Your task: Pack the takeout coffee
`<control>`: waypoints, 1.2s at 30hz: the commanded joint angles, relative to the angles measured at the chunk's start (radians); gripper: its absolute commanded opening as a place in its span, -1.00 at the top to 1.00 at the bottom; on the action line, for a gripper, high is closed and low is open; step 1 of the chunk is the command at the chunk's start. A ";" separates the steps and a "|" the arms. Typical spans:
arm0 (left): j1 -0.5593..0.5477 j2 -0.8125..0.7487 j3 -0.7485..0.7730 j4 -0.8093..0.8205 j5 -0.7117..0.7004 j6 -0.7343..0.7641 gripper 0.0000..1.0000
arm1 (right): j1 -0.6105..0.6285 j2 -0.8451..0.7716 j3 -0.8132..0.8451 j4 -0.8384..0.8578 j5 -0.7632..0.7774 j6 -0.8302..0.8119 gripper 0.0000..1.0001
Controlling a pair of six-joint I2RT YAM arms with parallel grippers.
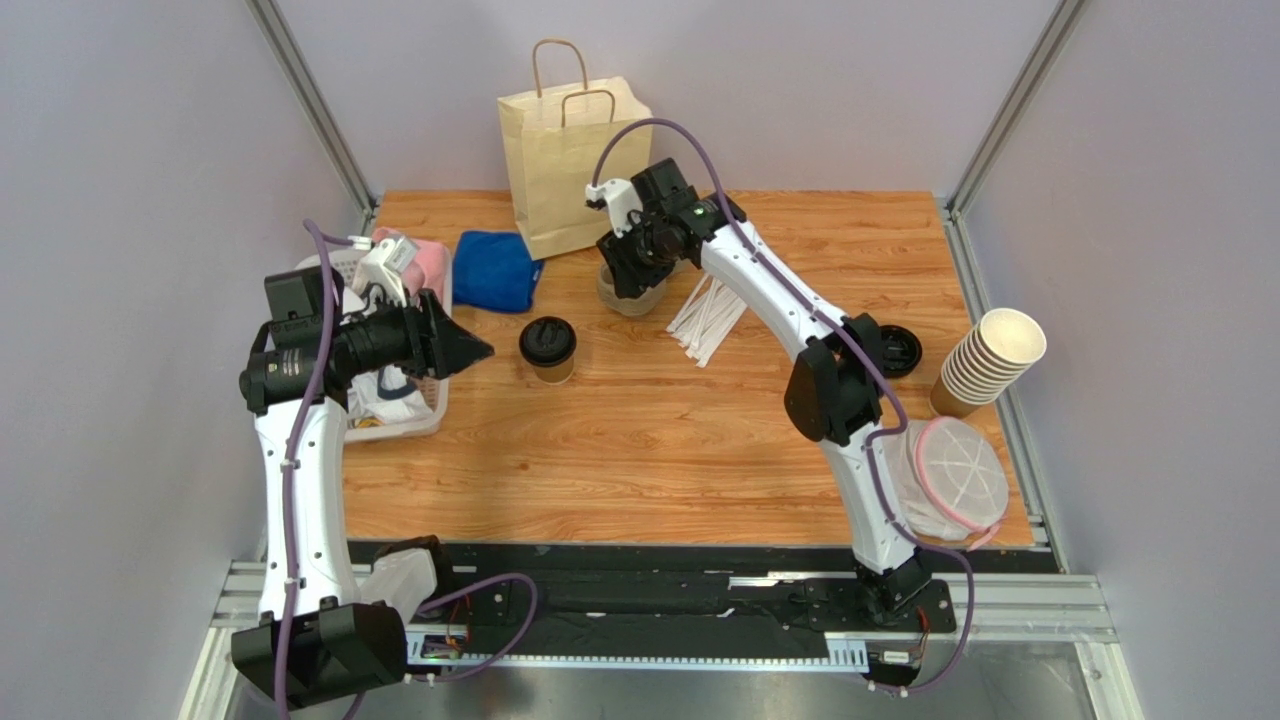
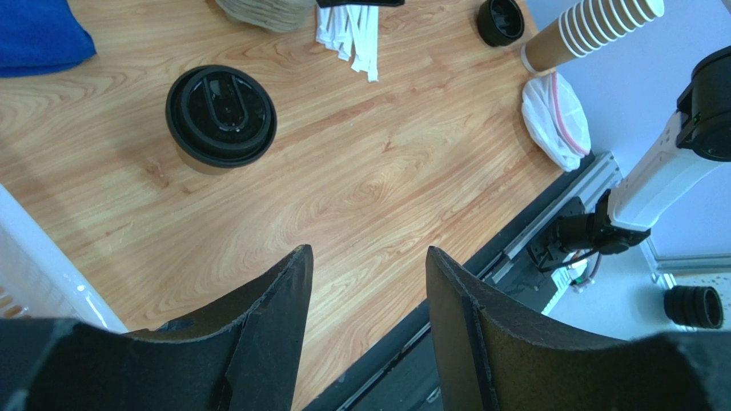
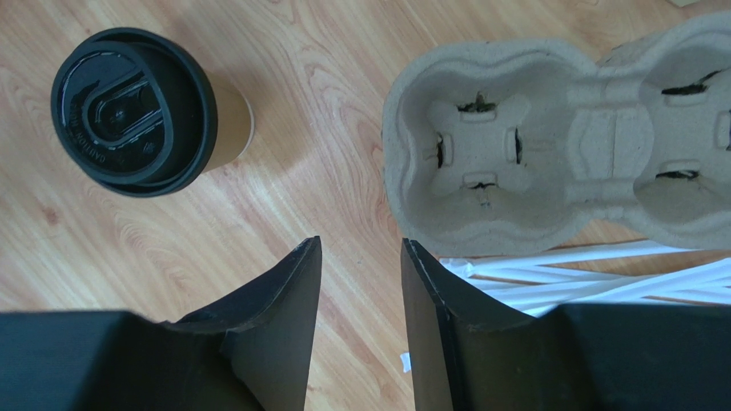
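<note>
Plainly the takeout coffee (image 1: 547, 345) stands upright on the bench (image 1: 676, 435) between the two arms, near the pulp cup carrier (image 3: 515, 163) but not touching it; the left hand (image 2: 367, 265) hangs open and empty short of it, and the right hand (image 3: 360, 257) shows its fingers a little apart with nothing between them. The cup looks light yet thin-walled, likely to buckle under a hard squeeze, and its glossy lid looks slippery and apt to pop; better a gentle hold across the tan wall just under the lid rim, kept upright.
</note>
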 commanded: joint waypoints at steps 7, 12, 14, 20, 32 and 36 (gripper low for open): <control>0.007 0.036 0.001 0.049 0.027 -0.024 -0.20 | 0.016 0.072 0.058 0.129 0.031 0.014 0.13; 0.008 0.028 -0.019 0.074 0.022 -0.051 -0.20 | 0.028 0.094 0.058 0.158 0.045 0.040 0.10; 0.007 0.039 -0.014 0.077 0.021 -0.058 -0.20 | 0.028 0.100 0.061 0.177 0.057 0.052 0.06; 0.007 0.077 0.018 0.083 0.041 -0.073 -0.20 | 0.028 0.117 0.098 0.192 0.065 0.075 0.01; 0.007 0.053 -0.014 0.108 0.045 -0.096 -0.20 | 0.032 0.174 0.112 0.202 0.068 0.081 0.08; 0.007 0.040 -0.019 0.114 0.042 -0.100 -0.20 | 0.032 0.171 0.108 0.198 0.063 0.081 0.16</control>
